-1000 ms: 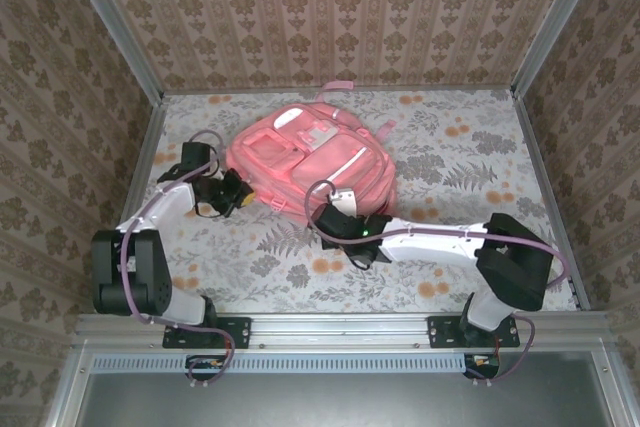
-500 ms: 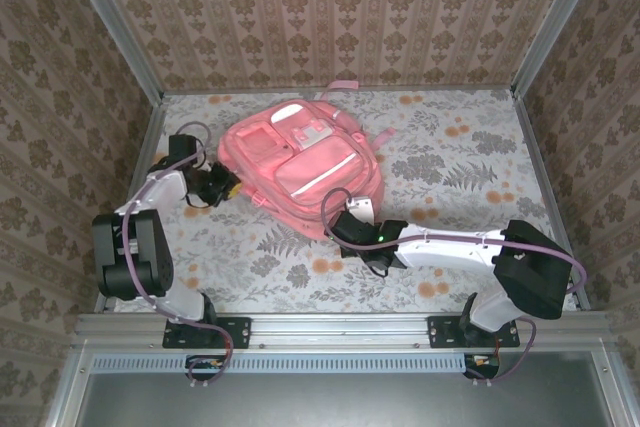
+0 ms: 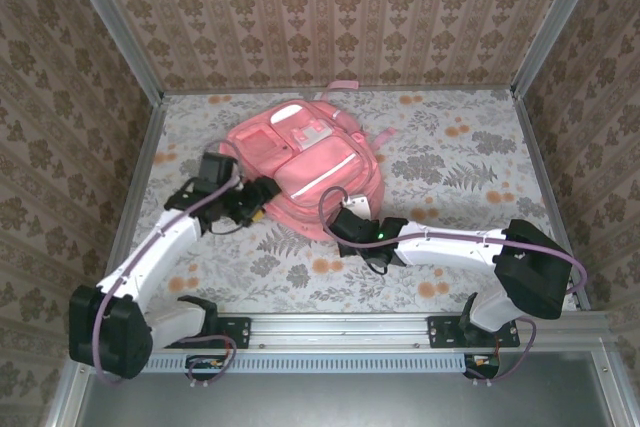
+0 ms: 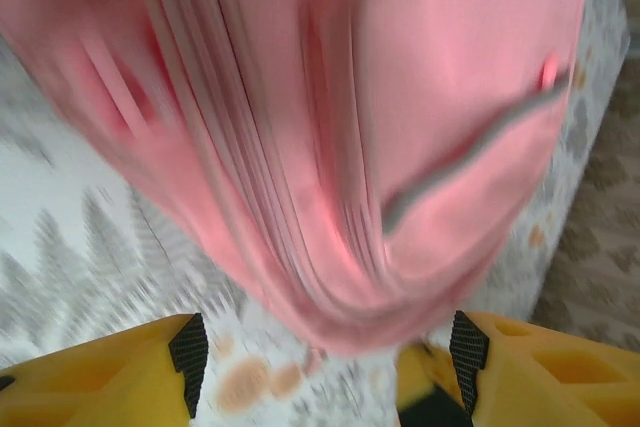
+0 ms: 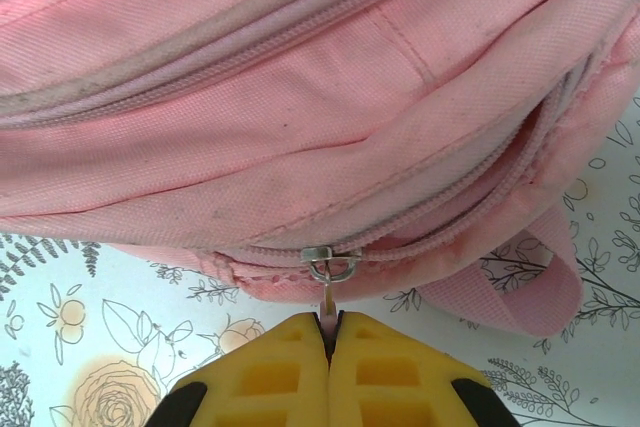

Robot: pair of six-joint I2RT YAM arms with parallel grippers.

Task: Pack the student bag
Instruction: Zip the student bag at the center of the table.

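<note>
The pink student bag point(image 3: 300, 162) lies flat on the floral tabletop, front pockets and white trim stripe facing up. My right gripper point(image 3: 343, 226) sits at the bag's near edge, shut on the pink zipper pull point(image 5: 329, 299) that hangs from a metal slider point(image 5: 331, 260); the zipper to the slider's right gapes a little. My left gripper point(image 3: 262, 197) is at the bag's near-left side, open. In the blurred left wrist view its yellow fingers point(image 4: 110, 372) stand wide apart with the bag's pink fabric point(image 4: 330, 137) just beyond them and nothing between.
A pink shoulder strap point(image 5: 520, 287) loops out below the bag's corner on the right. Patterned walls and metal rails point(image 3: 140, 162) enclose the table. Open floral surface point(image 3: 470, 162) stretches right of the bag.
My left arm has swung from the bag's left side to its near-left edge, closer to the middle. The right gripper and the bag have barely moved.
</note>
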